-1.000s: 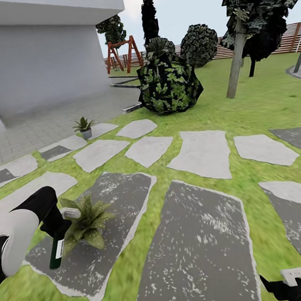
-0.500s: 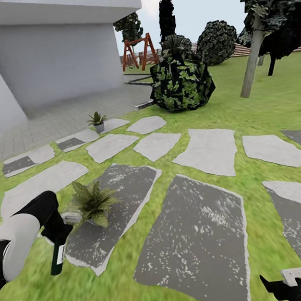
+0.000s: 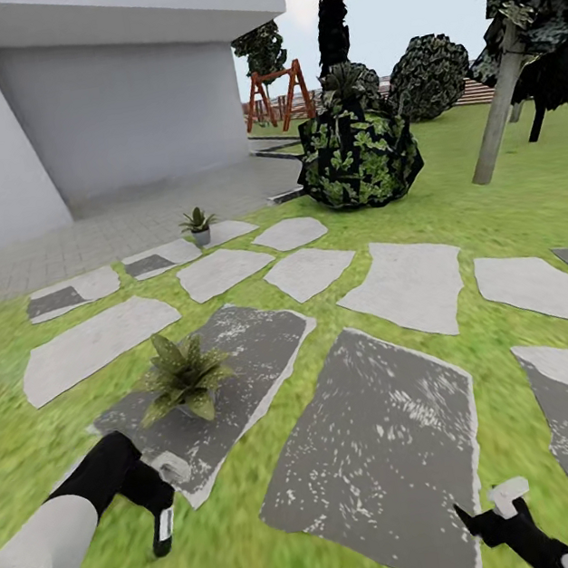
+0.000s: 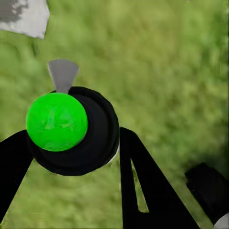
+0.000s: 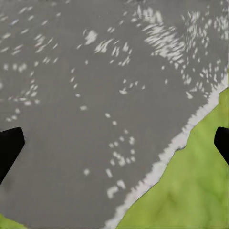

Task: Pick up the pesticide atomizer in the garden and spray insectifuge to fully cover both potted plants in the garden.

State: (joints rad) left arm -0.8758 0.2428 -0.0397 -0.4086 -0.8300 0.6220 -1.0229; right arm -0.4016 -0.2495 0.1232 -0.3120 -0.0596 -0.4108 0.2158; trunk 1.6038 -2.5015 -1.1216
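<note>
Left tool [image 3: 156, 488] clenched on the spray bottle [image 3: 163, 531], which hangs over the grass beside a dark stepping stone [image 3: 233, 365]. Near potted plant [image 3: 185, 380] stands on that stone; second plant [image 3: 198, 225] is farther off. Right tool [image 3: 500, 516] released, over another stone [image 5: 95, 95].

The small dark green pesticide atomizer with a pale label [image 3: 163, 526] hangs in the left hand [image 3: 156, 488] over the lawn [image 3: 227, 559], just in front of a dark grey stepping stone [image 3: 240, 355]. On that stone stands the nearer grey-potted rosette of pointed leaves [image 3: 185, 384]. The farther potted rosette [image 3: 199, 225] stands well behind, on a pale stone by the paved area [image 3: 110, 224]. The right hand [image 3: 496, 512] hangs low at the right, over another dark stone [image 3: 384, 451].
</note>
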